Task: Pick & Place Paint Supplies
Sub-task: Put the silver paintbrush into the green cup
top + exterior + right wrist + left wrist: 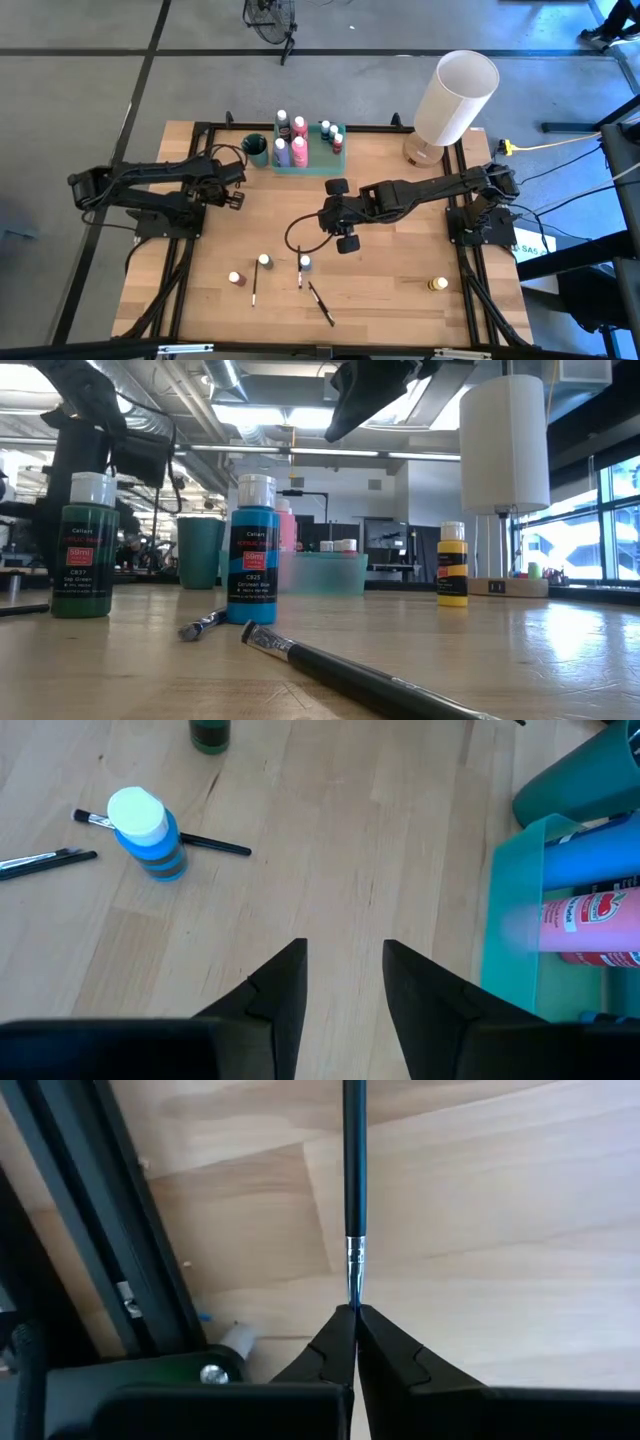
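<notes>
My left gripper (236, 197) (354, 1312) stands at the table's left, pointing down, shut on a thin dark paintbrush (352, 1170). My right gripper (341, 214) (345, 970) hangs open over the table's middle with nothing between its fingers. Upright on the wood near the front stand a red bottle (235, 279), a green bottle (264, 261) (83, 545), a blue bottle (305, 263) (148, 832) and a yellow bottle (438, 284) (452, 565). Three brushes lie flat among them (254, 290) (300, 275) (321, 303). My left gripper pinches the paintbrush between its two fingertips at the bristle end, just past the silver ferrule (355, 1260). The fingers come from above, and the handle runs straight away from them, out of the wrist view. Whether the handle's far end touches the table, I cannot tell.
A translucent green tray (310, 163) with several bottles stands at the far middle, a dark green cup (255, 150) to its left. A big white lamp (455, 95) stands at the far right. Black frame rails (90, 1230) run along the table's sides.
</notes>
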### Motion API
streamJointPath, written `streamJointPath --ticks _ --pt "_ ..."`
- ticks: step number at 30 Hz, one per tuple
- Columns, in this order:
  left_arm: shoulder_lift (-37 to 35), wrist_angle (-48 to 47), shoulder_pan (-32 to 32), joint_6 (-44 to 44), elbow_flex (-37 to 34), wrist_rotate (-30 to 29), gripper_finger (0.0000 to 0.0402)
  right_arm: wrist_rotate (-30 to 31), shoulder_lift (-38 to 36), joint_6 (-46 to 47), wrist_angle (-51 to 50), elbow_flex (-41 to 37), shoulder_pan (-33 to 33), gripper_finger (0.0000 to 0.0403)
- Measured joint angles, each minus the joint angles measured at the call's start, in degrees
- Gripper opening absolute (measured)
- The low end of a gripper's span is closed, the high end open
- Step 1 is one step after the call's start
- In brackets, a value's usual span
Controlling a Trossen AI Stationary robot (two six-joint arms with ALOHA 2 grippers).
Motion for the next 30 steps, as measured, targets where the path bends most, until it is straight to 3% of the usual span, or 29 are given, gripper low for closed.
streamJointPath --ticks 13,23,30 --pt "-0.14 -12.63 -0.22 0.73 8.09 -5.11 0.0002 -0.02 0.00 0.35 -0.07 0.00 0.00 0.0134" --pt "-0.17 -16.39 -3.94 1.48 17.67 -7.57 0.0002 0.00 0.00 0.35 -0.07 0.00 0.00 0.0134" --pt "-0.20 -29.66 -6.31 0.25 27.42 -14.12 0.0002 0.00 0.00 0.35 -0.07 0.00 0.00 0.0134"
